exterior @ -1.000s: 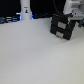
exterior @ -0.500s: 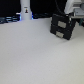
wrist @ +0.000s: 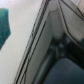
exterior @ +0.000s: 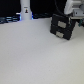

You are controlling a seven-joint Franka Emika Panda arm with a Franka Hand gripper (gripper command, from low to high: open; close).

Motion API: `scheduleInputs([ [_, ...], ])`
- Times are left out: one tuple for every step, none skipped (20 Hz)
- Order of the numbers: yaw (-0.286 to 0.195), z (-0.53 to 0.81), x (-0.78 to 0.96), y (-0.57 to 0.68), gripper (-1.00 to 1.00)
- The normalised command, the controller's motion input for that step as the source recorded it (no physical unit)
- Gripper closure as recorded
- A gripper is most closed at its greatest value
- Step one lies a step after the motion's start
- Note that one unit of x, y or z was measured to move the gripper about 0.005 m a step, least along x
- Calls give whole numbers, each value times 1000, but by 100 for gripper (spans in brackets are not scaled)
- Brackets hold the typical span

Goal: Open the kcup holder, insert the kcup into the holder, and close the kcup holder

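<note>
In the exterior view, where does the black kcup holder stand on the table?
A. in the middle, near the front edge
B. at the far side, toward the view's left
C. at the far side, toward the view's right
C: the kcup holder sits far back, right of centre, on the white table.

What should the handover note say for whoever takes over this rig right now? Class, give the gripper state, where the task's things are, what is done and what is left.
Gripper: at the far right of the exterior view, just above the kcup holder; the frames are too blurred to tell whether it is open or shut.
Kcup holder: black unit on the white table, both front panels look closed. The wrist view shows its dark edge very close.
Kcup: not clearly identifiable in either view; a teal patch in the wrist view is too blurred to name.
Done: nothing visible.
Left: open the holder, insert the kcup, close it.
</note>
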Motion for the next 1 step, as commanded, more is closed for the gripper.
scheduleInputs([
  [-52,-110,-37,-50,-100],
])
